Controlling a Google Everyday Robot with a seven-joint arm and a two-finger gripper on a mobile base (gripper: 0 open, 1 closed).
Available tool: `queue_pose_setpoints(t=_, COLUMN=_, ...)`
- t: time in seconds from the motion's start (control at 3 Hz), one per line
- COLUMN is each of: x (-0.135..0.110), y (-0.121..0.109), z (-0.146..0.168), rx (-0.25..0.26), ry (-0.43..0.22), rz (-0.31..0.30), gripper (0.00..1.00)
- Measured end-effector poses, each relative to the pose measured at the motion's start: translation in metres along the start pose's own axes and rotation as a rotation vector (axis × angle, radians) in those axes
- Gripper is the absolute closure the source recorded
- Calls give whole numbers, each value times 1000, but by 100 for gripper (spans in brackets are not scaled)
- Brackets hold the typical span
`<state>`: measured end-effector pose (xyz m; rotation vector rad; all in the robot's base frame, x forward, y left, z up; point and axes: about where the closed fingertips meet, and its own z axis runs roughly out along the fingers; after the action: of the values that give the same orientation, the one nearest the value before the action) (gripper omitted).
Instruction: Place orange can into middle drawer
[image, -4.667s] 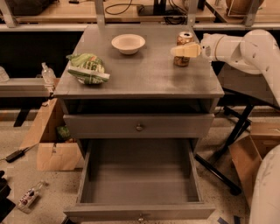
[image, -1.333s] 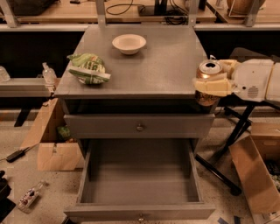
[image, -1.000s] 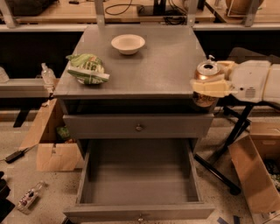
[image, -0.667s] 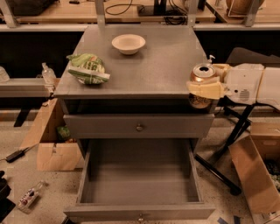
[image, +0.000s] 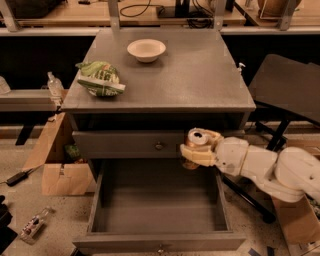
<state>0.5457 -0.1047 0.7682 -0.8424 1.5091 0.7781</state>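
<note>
My gripper (image: 196, 151) is shut on the orange can (image: 197, 138), of which mostly the silver top with pull tab shows. The white arm reaches in from the right. The can hangs upright above the back right part of the open middle drawer (image: 160, 205), in front of the closed upper knobbed drawer (image: 130, 145). The middle drawer is pulled far out and its grey floor is bare. Its brass knob (image: 160, 248) shows at the bottom edge.
On the cabinet top (image: 200, 75) stand a white bowl (image: 146, 50) at the back and a green chip bag (image: 100, 78) at the left. A cardboard box (image: 55, 165) stands left of the cabinet, a dark chair (image: 292, 90) to the right.
My gripper has carried the can from the cabinet top's right edge down and to the left, in front of the upper drawer and over the open drawer.
</note>
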Motion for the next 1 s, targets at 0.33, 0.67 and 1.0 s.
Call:
queue_pose_setpoints(t=0.33, x=65, y=28, z=27, rx=-64, ry=-27, rz=32, gripper=100)
queue_pose_setpoints(t=0.67, x=111, y=37, z=51, rx=-99, ry=-9, rz=50, gripper=100)
queue_pose_setpoints(t=1.0, x=120, y=41, z=59, rx=-114, ry=-8, rz=65, gripper=100)
